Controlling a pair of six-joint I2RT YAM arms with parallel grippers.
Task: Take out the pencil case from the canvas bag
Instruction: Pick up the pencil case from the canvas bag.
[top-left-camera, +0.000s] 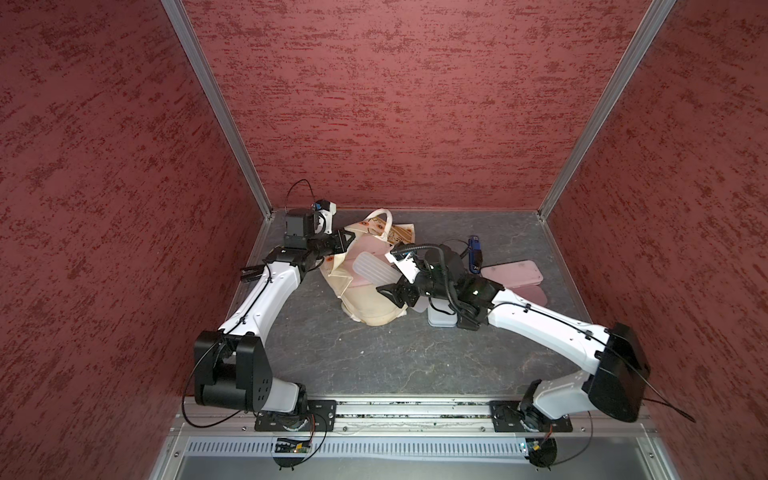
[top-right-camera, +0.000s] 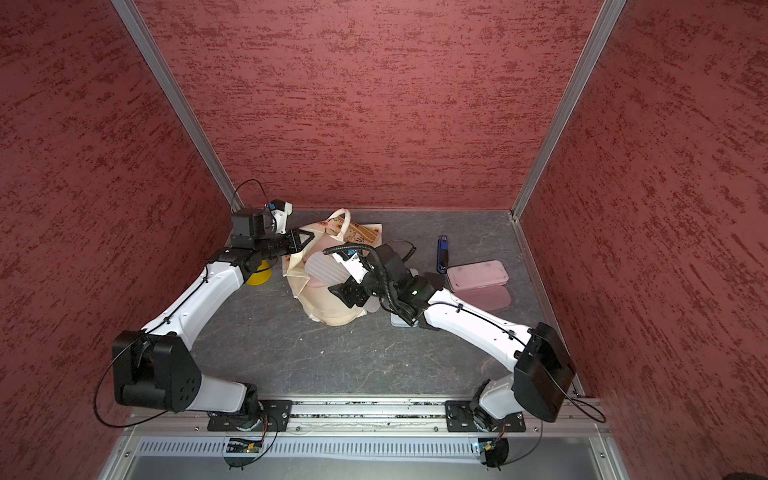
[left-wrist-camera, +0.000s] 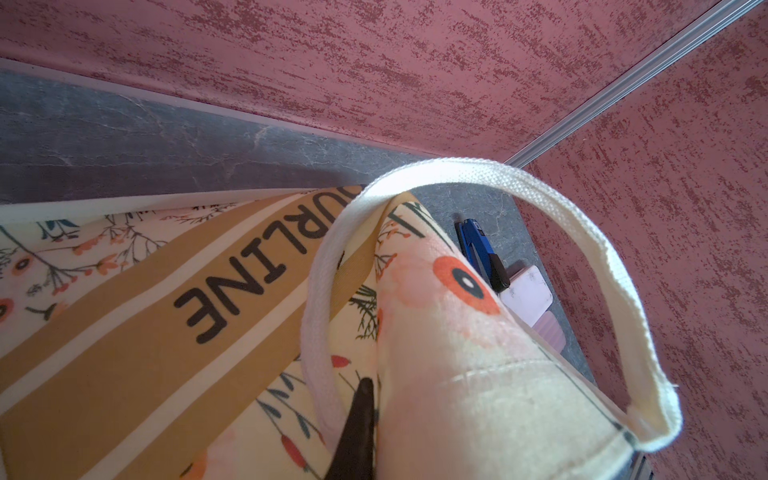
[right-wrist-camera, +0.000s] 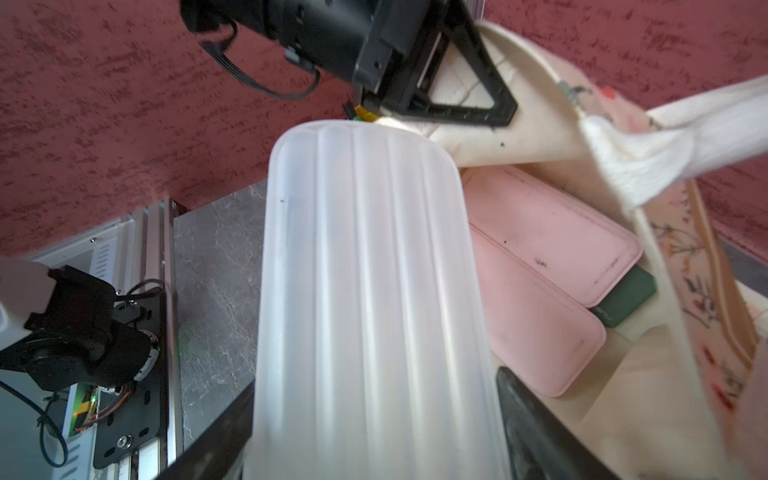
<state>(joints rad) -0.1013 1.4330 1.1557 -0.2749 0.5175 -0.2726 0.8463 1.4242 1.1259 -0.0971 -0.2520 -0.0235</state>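
The canvas bag (top-left-camera: 365, 309) (top-right-camera: 328, 311) lies in the middle of the table, cream with a floral print and tan stripes (left-wrist-camera: 137, 332). My left gripper (top-left-camera: 347, 241) (left-wrist-camera: 371, 390) is shut on the cloth at the bag's mouth, beside a white handle (left-wrist-camera: 561, 216), and holds that edge up. The pencil case (top-left-camera: 372, 268) (top-right-camera: 322, 268) (right-wrist-camera: 370, 291) is a frosted, ribbed, translucent box. My right gripper (top-left-camera: 388, 276) (right-wrist-camera: 374, 436) is shut on it, one finger on each long side, over the bag's open mouth. Two pink cases (right-wrist-camera: 548, 232) and a dark green thing (right-wrist-camera: 627, 299) lie inside the bag.
Pink cases (top-left-camera: 513, 272) (top-right-camera: 478, 274) lie at the right of the table. A blue tool (top-left-camera: 475, 253) (top-right-camera: 443, 253) is behind them. A pale grey case (top-left-camera: 440, 320) sits under my right forearm. A yellow thing (top-right-camera: 259, 276) shows under my left arm. Red walls close three sides.
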